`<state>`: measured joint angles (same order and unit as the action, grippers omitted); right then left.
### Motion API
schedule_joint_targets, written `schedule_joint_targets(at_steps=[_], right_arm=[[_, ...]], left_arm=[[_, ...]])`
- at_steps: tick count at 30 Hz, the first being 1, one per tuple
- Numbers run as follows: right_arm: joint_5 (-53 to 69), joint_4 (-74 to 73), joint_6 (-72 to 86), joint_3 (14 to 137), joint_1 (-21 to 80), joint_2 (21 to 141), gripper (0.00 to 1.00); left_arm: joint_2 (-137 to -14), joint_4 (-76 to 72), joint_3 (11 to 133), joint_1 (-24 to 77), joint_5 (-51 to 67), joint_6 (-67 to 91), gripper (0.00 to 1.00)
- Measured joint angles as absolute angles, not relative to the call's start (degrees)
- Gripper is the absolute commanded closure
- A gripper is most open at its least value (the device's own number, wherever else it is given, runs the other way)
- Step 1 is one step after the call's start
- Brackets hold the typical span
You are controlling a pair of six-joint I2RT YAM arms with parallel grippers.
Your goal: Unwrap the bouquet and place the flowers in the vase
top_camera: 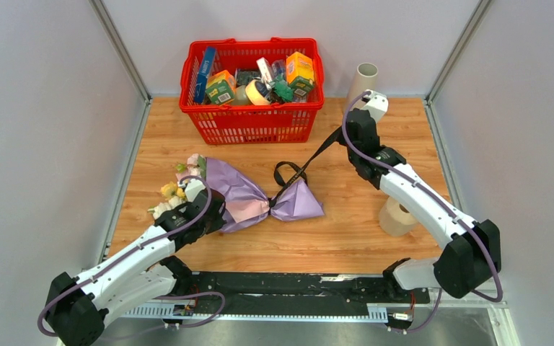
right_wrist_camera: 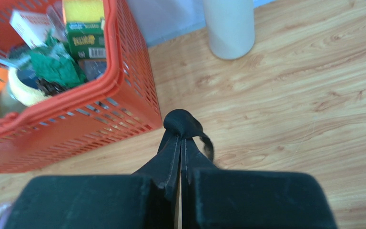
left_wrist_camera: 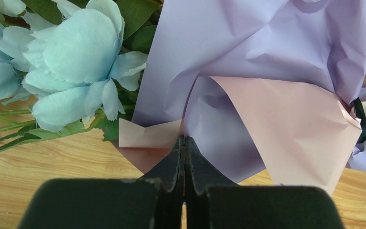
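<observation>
The bouquet (top_camera: 249, 198) lies on its side on the left half of the wooden tabletop (top_camera: 346, 238), with the flowers (top_camera: 180, 187) spilling out toward the left edge. The left wrist view shows a pale blue bloom (left_wrist_camera: 71, 62) just beside the lilac and pink paper. The left gripper (left_wrist_camera: 185, 143) has its fingers pressed together on the edge of the pink sheet at the bouquet's open end. The right gripper (right_wrist_camera: 181, 136) is likewise pinched tight, on the black ribbon (top_camera: 306, 164) – this runs taut and slanting up from the bouquet's tied waist to the fingertips, with a loose loop lying near the knot.

The vase (top_camera: 364, 81) stands upright at the far right of the table by the back wall, just behind the right wrist and well apart from the bouquet. A red basket (top_camera: 252, 124) full of boxes, packets and a tape roll (top_camera: 257, 92) sits at the far edge, between bouquet and vase – the stretched ribbon passes close to its right corner. A pale paper roll (top_camera: 397, 216) stands near the right edge, partly hidden by the right arm.

Plain grey walls close in the back and both sides
</observation>
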<state>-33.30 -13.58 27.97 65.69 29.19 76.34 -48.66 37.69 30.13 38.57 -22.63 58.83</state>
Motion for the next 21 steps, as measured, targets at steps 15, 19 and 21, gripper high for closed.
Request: schedule_joint_targets(at_steps=[15,19,21], right_arm=[[-16.7,-26.3,31.8,60.3,27.9,61.0,0.50],[-3.4,-25.8,30.9,57.9,28.3,58.6,0.51],[2.4,-23.8,31.2,55.7,29.4,58.7,0.51]], left_arm=[[-49.0,44.3,39.4,38.6,-22.1,54.3,0.46],[-52.2,47.8,53.0,38.6,-23.6,51.4,0.49],[-52.8,46.8,57.1,38.6,-23.3,49.9,0.51]])
